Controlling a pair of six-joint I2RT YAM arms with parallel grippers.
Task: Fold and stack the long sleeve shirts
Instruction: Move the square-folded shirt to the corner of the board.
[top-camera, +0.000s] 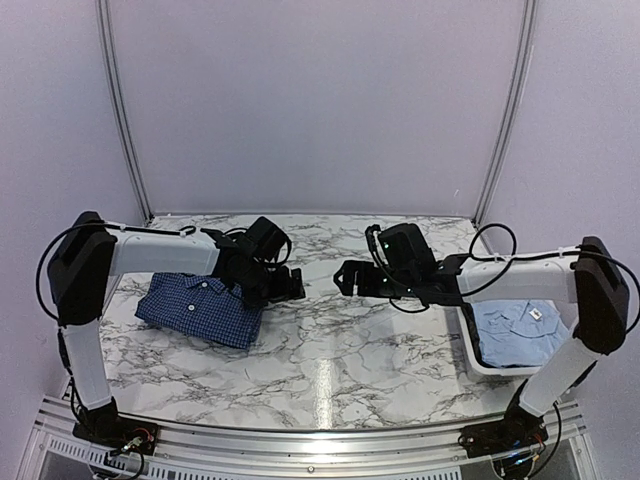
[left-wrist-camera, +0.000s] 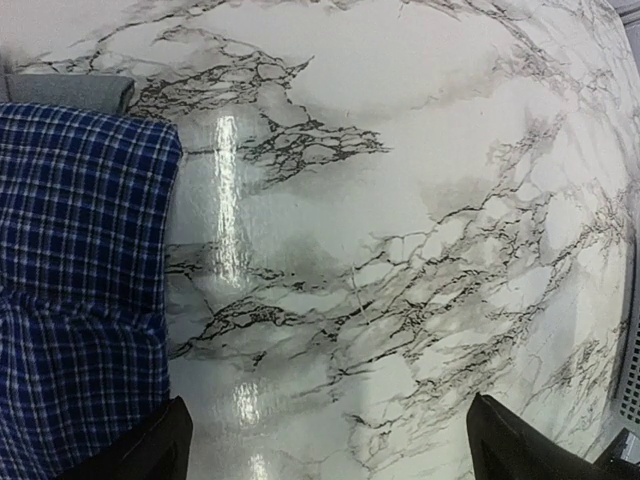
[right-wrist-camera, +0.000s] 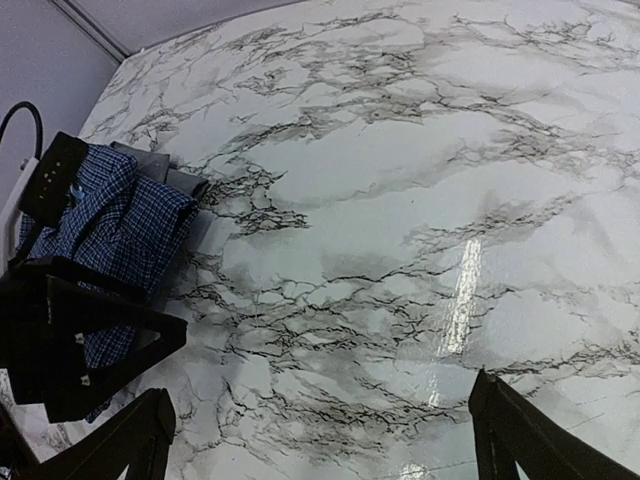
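Both the left gripper (top-camera: 290, 285) and the right gripper (top-camera: 345, 277) hang above the marble table (top-camera: 330, 350), jaws spread wide and holding nothing. The folded dark blue checked shirt (left-wrist-camera: 75, 290) lies just beside the left jaws, and a grey shirt (left-wrist-camera: 70, 92) peeks out from under it. The light blue shirt (top-camera: 520, 330) sits in a white bin (top-camera: 475, 358) well to the right of the right jaws.

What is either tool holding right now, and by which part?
Nothing is held. The left tool and the right tool both stand open above the white marble-patterned table; the folded dark blue checked cloth shirt lies free.
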